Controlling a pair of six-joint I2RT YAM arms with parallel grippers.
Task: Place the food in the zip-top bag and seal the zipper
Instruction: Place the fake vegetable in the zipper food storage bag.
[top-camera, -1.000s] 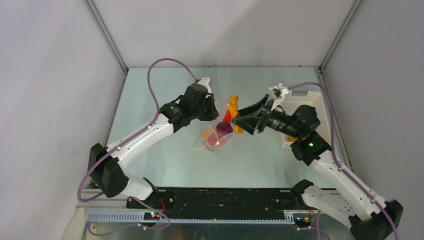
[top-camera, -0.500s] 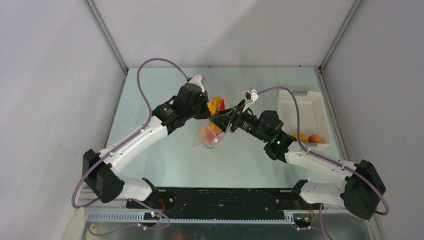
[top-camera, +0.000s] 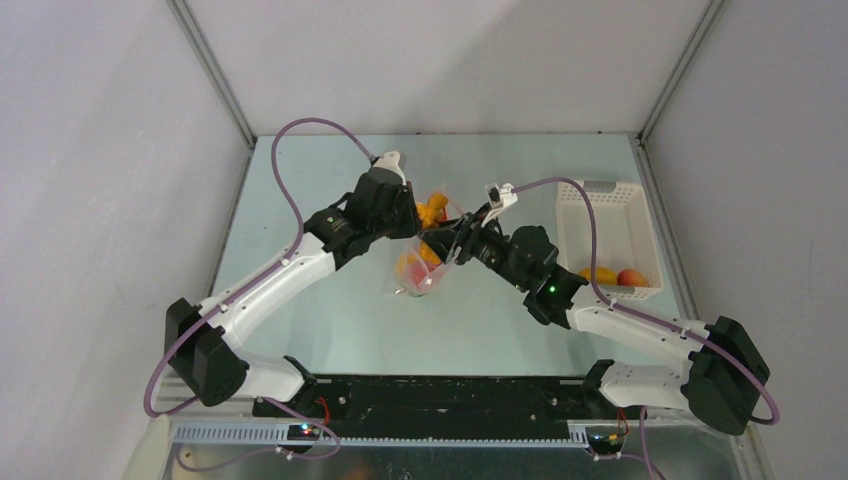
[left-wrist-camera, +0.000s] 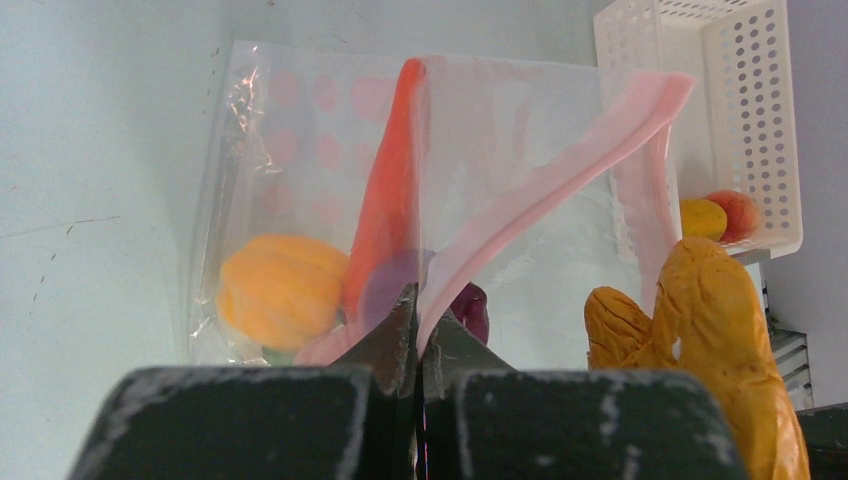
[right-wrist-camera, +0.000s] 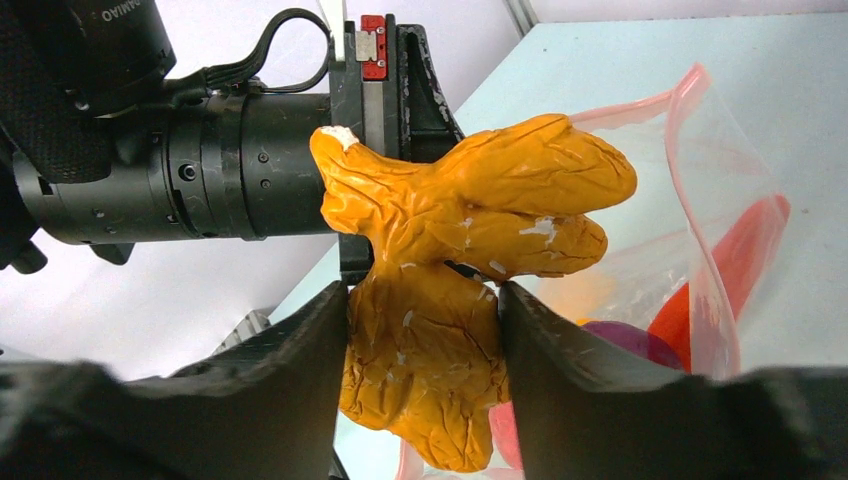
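Note:
The clear zip-top bag (left-wrist-camera: 300, 130) with pink dots hangs mouth-up from my left gripper (left-wrist-camera: 418, 310), which is shut on the pink zipper (left-wrist-camera: 560, 170) strip. Inside lie an orange squash (left-wrist-camera: 283, 290), a red chili (left-wrist-camera: 390, 200) and a purple piece (left-wrist-camera: 472, 308). My right gripper (right-wrist-camera: 422, 300) is shut on a knobbly orange-yellow food (right-wrist-camera: 430, 370), held at the open mouth of the bag (right-wrist-camera: 715, 170), right beside the left gripper (top-camera: 416, 224). From above, that food (top-camera: 432, 210) sits over the bag (top-camera: 422, 275) between both grippers; the right gripper (top-camera: 447, 243) is on its right.
A white slotted basket (top-camera: 610, 205) stands at the right of the table, holding a yellow fruit (top-camera: 600, 274) and a peach-red fruit (top-camera: 630, 277). The left arm's black wrist (right-wrist-camera: 200, 170) is close in front of the right gripper. Enclosure walls border the table.
My right arm has swung left from near the basket, carrying the orange-yellow food to the bag's mouth. The left gripper shifted slightly up and left with the bag edge.

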